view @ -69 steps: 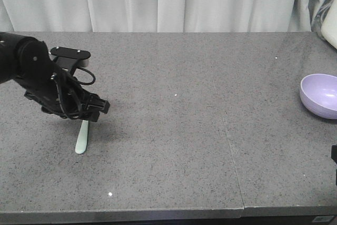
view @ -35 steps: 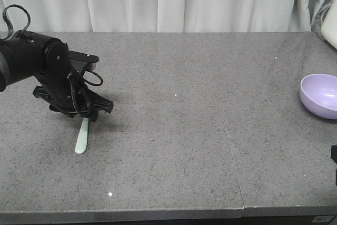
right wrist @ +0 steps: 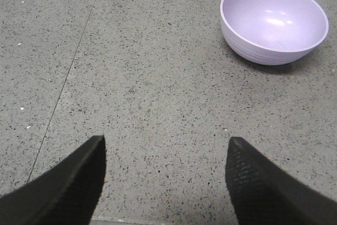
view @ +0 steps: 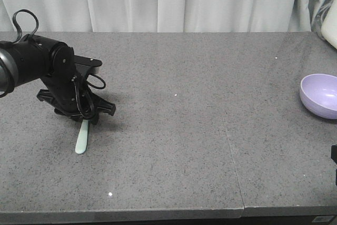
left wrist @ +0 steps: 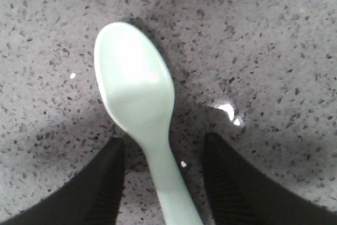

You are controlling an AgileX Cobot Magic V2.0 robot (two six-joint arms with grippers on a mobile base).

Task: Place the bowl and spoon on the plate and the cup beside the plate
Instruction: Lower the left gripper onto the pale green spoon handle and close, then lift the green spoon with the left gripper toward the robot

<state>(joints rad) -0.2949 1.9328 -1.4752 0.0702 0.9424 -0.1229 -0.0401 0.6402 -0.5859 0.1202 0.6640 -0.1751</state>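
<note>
Left pincer [left wrist: 163, 148] spread astride the spoon [left wrist: 134, 85], only in wrist view

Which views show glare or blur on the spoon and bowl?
Left wrist: the spoon has a washed-out, soft scoop, the fingers are blurred, and there is one bright glint on the table. Right wrist: the bowl is sharp, with small highlights inside. Front: even light, soft shadow under the left gripper.

**Spoon and bowl at opposite ends of the table**

The spoon [view: 81, 139] lies flat on the table [view: 184, 130] at the front view's left, its handle between the left gripper's [left wrist: 163, 183] fingers. The bowl [view: 319, 95] sits upright at the far right edge, well apart.
</note>
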